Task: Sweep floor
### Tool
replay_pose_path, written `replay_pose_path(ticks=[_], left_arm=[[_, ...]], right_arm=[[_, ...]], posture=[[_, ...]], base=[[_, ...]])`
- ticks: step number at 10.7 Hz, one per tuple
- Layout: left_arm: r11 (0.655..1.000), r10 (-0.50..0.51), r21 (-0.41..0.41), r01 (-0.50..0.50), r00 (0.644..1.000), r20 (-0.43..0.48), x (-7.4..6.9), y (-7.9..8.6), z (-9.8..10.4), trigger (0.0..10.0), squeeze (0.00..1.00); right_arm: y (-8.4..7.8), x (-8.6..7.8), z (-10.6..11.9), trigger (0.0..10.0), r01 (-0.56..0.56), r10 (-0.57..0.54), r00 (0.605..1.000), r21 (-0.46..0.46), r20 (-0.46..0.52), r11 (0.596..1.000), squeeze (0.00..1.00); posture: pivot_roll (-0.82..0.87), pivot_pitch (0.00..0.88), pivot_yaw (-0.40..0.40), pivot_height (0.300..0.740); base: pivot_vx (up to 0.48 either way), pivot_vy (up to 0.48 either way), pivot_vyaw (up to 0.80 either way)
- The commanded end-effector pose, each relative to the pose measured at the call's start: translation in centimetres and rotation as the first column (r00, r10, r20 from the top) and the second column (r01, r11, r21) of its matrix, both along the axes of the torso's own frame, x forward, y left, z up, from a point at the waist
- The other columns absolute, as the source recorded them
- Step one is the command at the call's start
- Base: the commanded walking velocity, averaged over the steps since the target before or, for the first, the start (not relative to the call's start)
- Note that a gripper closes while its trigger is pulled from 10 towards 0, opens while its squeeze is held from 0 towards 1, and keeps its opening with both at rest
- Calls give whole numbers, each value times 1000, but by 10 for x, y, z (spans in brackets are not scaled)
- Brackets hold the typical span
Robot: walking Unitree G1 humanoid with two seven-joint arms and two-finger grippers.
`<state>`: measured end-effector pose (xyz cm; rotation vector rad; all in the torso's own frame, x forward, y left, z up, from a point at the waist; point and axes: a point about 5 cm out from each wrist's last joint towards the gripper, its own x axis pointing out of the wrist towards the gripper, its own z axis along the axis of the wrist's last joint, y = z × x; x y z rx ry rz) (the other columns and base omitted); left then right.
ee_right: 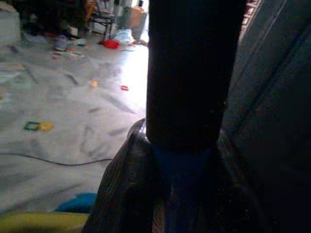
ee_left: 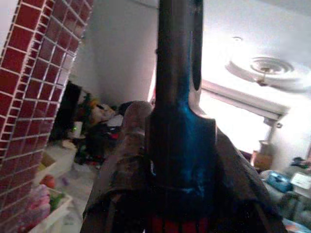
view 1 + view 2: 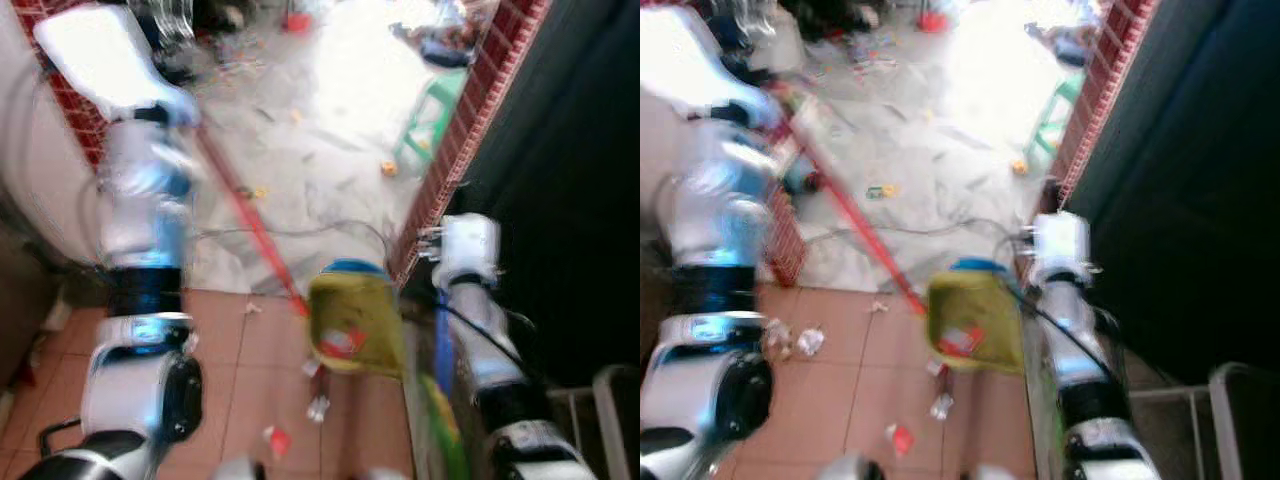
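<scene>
- Litter scraps (image 3: 278, 440): small red and pale bits on the terracotta tiles, nearest the robot, on its side of the pan mouth and not yet collected.
- Right gripper (image 1: 187, 194): fingers closed round the broom handle (image 1: 192, 73), a dark, blue-ended shaft running straight out along them.
- Dustpan (image 3: 355, 320): yellow-green tray with a separate blue bucket behind it, held up off the tiles beyond the right fingers; a red-and-white scrap already lies in it.
- Left gripper (image 2: 170, 194): fingers clamped on the dustpan handle (image 3: 250, 225), seen from the wrist as a dark shaft with a blue collar and red below.
- Dustpan handle: red stick with its long axis slanting from the left fingers, held high, down and across towards the pan; its lower end joins the pan at its left edge. The broom head itself is too blurred to make out.
- Key relation, as judged: the right arm drives the sweep, and the loose scraps lie away from the pan, towards the robot, so the stroke must draw them into the pan.
- Farther floor (image 3: 330, 130): pale marble with scattered debris, a green stool (image 3: 430, 110), a trailing cable.
</scene>
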<state>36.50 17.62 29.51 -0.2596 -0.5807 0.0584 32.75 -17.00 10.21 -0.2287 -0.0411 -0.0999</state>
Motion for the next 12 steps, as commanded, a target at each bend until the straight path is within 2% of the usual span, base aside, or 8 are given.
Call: replay_pose_path(ticks=[1, 10, 11, 12], left_arm=[[1000, -25, 18, 24, 997, 75, -3, -12, 17, 10000, 0], [1000, -25, 18, 24, 997, 75, -3, -12, 17, 10000, 0], [996, 17, 90, -26, 995, 94, -1, -19, 15, 10000, 0], [971, 57, 224, -88, 988, 143, 0, -35, 12, 10000, 0]], right_arm=[[-10, 1, 9, 10000, 25, -24, 999, -18, 35, 1000, 0], [-10, 1, 9, 10000, 25, -24, 999, -18, 35, 1000, 0], [-10, 0, 8, 10000, 23, -23, 999, -16, 32, 1000, 0], [-10, -1, 7, 10000, 22, -22, 999, -13, 29, 1000, 0]], posture=[[-78, 0, -30, 740], [-78, 0, -30, 740], [-93, 0, -27, 740], [-95, 0, -26, 740]], base=[[431, 0, 0], [431, 0, 0], [0, 0, 0], [0, 0, 0]])
